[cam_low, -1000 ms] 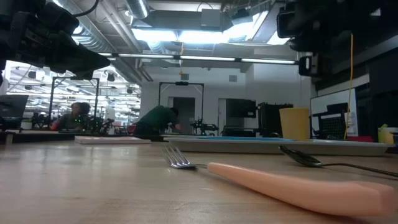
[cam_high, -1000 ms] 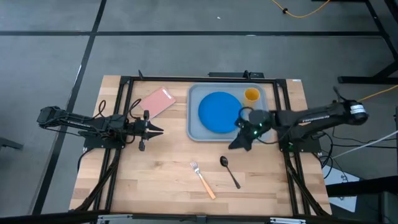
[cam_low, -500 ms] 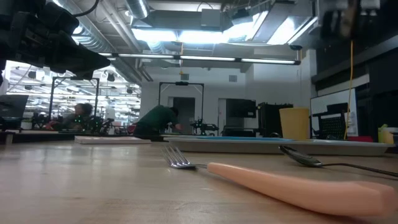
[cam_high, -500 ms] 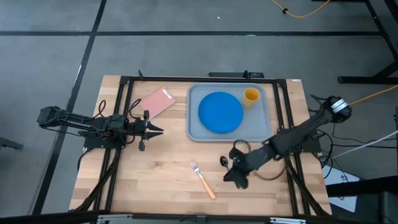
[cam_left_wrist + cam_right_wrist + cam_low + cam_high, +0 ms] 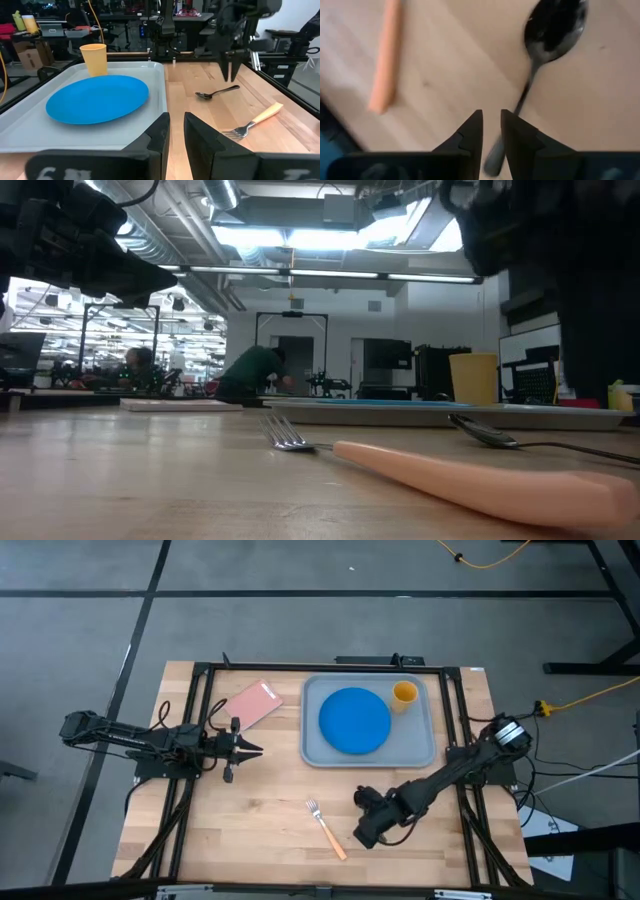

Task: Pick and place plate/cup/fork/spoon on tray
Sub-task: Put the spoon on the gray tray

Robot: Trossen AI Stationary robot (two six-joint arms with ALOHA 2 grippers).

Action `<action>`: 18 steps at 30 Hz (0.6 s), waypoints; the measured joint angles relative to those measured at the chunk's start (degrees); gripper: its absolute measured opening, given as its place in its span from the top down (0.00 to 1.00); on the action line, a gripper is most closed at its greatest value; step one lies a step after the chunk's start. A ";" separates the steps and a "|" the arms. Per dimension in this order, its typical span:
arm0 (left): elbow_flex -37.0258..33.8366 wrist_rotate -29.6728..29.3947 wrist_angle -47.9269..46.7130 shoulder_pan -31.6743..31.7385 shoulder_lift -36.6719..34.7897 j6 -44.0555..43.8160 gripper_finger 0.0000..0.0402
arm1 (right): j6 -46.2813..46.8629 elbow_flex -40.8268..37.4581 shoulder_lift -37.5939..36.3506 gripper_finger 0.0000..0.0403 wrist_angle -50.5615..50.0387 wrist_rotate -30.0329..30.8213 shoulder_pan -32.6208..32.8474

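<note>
The right gripper [image 5: 366, 835] is now hanging low over the near part of the worktop [image 5: 260, 840], having swung there within the last second from beside the tray [image 5: 425, 752], where it was hovering near the plate's right edge; half a second ago it was already halfway down toward the cutlery. In the right wrist view its fingers [image 5: 471, 135] are sitting almost together with only a thin gap between them, grasping nothing, and are pointing down just beside the thin handle of the spoon [image 5: 547, 37], with the fork's tan handle off to one side. This is suggesting that the tray work with the round pieces is finished and the arm is lining up on the spoon as the next pick, and the fingers are looking wide enough for a grasp as they stand. The left gripper [image 5: 250, 749] is waiting over the left side of the worktop, unchanged, its fingers nearly closed and empty. Counting the pieces: one blue plate [image 5: 354, 720] is lying in the middle of the tray, one yellow cup [image 5: 404, 693] is standing upright in the tray's far right corner, one fork [image 5: 326, 827] and one spoon are lying on the bare wood near the front, and one pink card [image 5: 252, 704] is resting left of the tray
</note>
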 joint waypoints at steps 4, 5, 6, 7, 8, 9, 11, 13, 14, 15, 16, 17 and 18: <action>0.00 0.00 0.00 0.00 0.01 0.00 0.88 | 1.16 0.00 1.53 0.83 -1.16 2.88 -0.58; 0.00 0.00 0.00 -0.02 0.01 0.00 0.88 | 1.59 0.00 1.71 0.83 -1.57 3.36 -0.74; 0.00 0.00 0.00 0.00 0.01 0.00 0.88 | 1.99 0.00 1.91 0.83 -2.34 3.56 -0.86; 0.00 0.00 0.00 0.00 0.01 0.00 0.88 | 2.16 0.00 2.20 0.84 -3.27 3.70 -1.02; 0.00 0.00 0.00 -0.01 -0.01 0.00 0.88 | 2.21 0.00 2.48 0.84 -4.12 3.94 -1.16; 0.01 0.00 -0.01 -0.01 0.01 0.00 0.88 | 2.23 0.00 2.70 0.84 -4.73 4.09 -1.24; 0.00 0.00 0.00 0.00 0.00 0.00 0.88 | 2.22 0.00 3.13 0.84 -4.86 4.12 -1.47; 0.01 0.00 0.00 0.00 0.00 0.00 0.88 | 2.22 -0.02 3.26 0.84 -4.50 4.12 -1.51; 0.01 0.00 0.00 0.00 0.01 0.00 0.88 | 2.22 -0.02 3.29 0.84 -4.05 4.12 -1.51; 0.00 0.00 0.00 0.00 0.01 0.00 0.88 | 2.27 -0.02 3.38 0.84 -3.80 4.12 -1.51; 0.01 0.00 0.00 0.00 0.01 0.00 0.88 | 2.29 -0.02 3.48 0.84 -3.87 4.12 -1.51; 0.01 0.00 0.00 0.00 0.01 0.00 0.88 | 2.31 -0.02 3.64 0.84 -3.89 4.10 -1.51; 0.02 0.00 0.00 0.00 0.01 0.00 0.88 | 2.34 -0.02 3.96 0.84 -3.51 4.10 -1.51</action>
